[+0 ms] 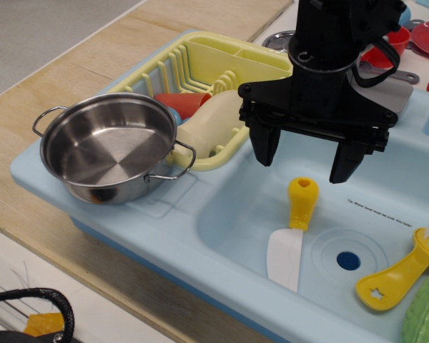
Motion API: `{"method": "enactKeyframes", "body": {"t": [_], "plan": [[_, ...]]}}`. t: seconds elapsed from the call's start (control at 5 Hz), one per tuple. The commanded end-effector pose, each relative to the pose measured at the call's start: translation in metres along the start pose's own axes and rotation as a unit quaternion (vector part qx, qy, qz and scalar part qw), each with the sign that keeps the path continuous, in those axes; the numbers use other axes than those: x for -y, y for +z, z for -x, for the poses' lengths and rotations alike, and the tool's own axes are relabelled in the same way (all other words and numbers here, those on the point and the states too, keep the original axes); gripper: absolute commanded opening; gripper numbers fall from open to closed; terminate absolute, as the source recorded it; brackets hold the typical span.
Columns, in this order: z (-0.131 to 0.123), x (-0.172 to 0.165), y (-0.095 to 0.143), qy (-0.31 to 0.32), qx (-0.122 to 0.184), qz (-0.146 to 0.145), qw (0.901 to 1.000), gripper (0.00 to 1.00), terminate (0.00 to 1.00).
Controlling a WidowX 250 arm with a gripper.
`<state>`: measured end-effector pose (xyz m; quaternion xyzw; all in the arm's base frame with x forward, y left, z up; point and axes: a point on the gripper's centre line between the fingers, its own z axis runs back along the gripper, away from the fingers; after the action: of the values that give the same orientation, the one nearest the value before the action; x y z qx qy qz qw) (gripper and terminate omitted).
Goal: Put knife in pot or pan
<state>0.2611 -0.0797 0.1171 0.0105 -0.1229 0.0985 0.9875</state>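
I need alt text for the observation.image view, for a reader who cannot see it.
A black gripper hangs open above a toy knife lying in a light blue toy sink. An empty steel pot stands on the sink's left ledge, beside a yellow dish rack. A yellow brush lies at the basin's right.

sink (386, 236) | small black print near drain | too small to read

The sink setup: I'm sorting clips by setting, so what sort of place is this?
Probably a toy kitchen on a wooden tabletop: a light-blue plastic sink with a yellow dish rack, a steel pot and a toy knife.
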Motion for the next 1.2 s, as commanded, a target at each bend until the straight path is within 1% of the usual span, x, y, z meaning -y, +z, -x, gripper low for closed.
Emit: {"method": "enactKeyframes", "body": {"t": [0.0, 0.2, 0.4, 0.6, 1.0], "plan": [[0.000, 0.000, 0.000, 0.000, 0.000, 0.000, 1.0000, 1.00, 0.00], [0.005, 0.009, -0.019, 0.015, 0.008, -0.003, 0.9999, 1.00, 0.00], [0.005, 0.010, -0.032, 0.025, -0.003, 0.003, 0.9997, 1.00, 0.00], [0.006, 0.008, -0.044, 0.030, -0.003, 0.013, 0.9995, 1.00, 0.00], [0.008, 0.002, -0.063, 0.043, -0.014, 0.037, 0.9983, 1.00, 0.00]]}}
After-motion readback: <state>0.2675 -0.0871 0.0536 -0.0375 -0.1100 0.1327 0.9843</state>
